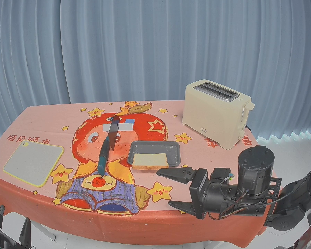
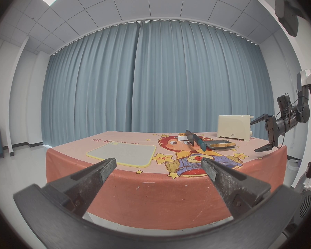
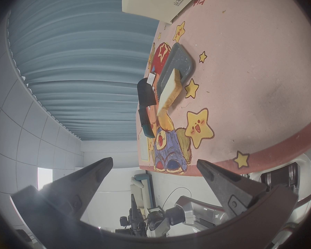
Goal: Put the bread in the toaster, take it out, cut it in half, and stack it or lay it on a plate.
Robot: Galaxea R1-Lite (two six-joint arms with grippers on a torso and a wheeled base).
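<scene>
Now | right gripper (image 1: 163,187) spread wide | bread (image 1: 150,160) on tray (image 1: 169,147) rim, just beyond it, untouched

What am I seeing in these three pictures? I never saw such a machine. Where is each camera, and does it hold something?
It is a robot with two arms. One picture comes from a camera on its head; the other two come from cameras on its wrists. The right gripper and the left gripper are open and hold nothing. On the table are a toaster, a cutting board, a knife, and a slice of bread at the near edge of a grey tray.
</scene>
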